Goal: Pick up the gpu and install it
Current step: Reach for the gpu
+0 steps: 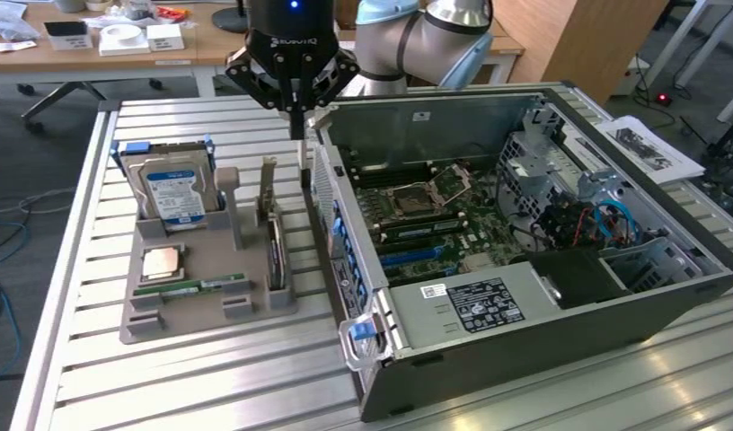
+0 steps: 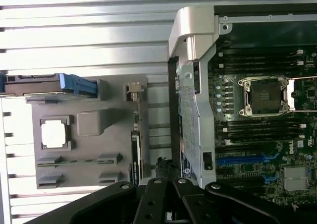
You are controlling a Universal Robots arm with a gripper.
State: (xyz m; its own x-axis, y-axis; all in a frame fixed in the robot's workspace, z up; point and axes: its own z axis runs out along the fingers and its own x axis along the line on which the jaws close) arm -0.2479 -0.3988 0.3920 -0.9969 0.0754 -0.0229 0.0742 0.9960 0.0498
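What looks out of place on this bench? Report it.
Nothing stands out. The gpu stands on edge in its slot of the gray holder, the hard drive sits upright in its own, and the open computer case shows no loose or spilled parts.

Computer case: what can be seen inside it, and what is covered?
Inside the computer case: a motherboard with an open CPU socket, and blue cables. A labelled metal cover and a black box hide whatever lies under them.
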